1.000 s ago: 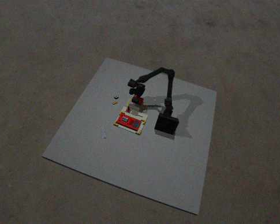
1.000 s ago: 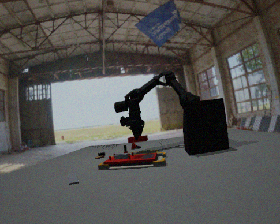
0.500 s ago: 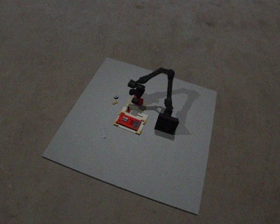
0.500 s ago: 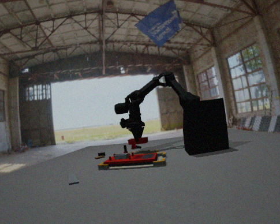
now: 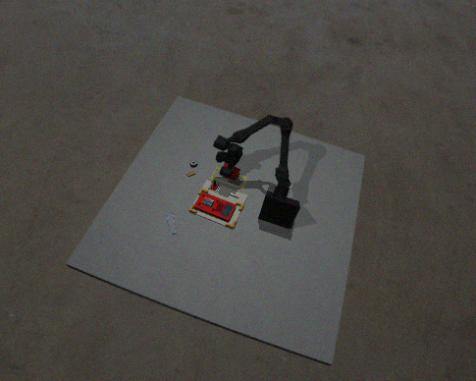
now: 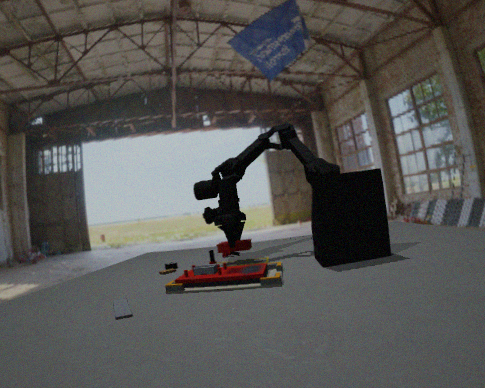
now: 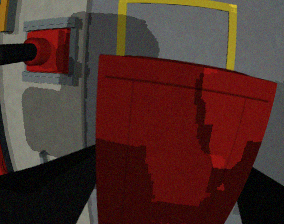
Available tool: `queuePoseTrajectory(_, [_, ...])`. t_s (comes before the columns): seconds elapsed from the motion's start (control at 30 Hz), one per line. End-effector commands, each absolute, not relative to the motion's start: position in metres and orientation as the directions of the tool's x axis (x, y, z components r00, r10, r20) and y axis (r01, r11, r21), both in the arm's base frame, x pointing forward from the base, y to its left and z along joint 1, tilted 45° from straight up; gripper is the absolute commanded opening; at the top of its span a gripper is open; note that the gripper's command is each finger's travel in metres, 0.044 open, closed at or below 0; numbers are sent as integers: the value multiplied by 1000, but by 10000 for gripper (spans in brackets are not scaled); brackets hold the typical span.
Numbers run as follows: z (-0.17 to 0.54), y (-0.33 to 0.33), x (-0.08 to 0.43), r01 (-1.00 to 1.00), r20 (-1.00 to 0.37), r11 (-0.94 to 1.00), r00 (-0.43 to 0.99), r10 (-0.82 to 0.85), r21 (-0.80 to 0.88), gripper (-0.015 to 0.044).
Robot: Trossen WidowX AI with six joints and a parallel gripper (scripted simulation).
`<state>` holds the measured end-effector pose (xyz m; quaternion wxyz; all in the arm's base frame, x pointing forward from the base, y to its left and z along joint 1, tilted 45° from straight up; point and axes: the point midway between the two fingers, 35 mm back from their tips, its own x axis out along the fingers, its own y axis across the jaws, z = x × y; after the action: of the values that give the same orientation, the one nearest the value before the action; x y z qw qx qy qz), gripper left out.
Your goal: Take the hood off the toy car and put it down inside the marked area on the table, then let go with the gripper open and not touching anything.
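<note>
The red hood is held by my gripper, which is shut on it, with a black finger at each side in the wrist view. The hood hangs a little above the table, over or close to the marked area, a yellow outline. In the wrist view the hood hides the near part of the outline. The toy car's red body lies in its cream tray with yellow corners, beside the marked area.
A red part with an upright black peg stands on the tray near the outline. A small wheel and an orange piece lie beyond it. A pale strip lies apart. The black arm base stands right.
</note>
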<state>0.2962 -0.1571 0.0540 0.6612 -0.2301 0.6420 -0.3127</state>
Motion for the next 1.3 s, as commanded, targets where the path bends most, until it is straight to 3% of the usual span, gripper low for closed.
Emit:
queuePoseTrajectory(0.0, [51, -158, 296, 112, -709, 703, -19, -705, -703, 0])
queuePoseTrajectory(1.27, [36, -174, 294, 111, -706, 700, -19, -708, -705, 0])
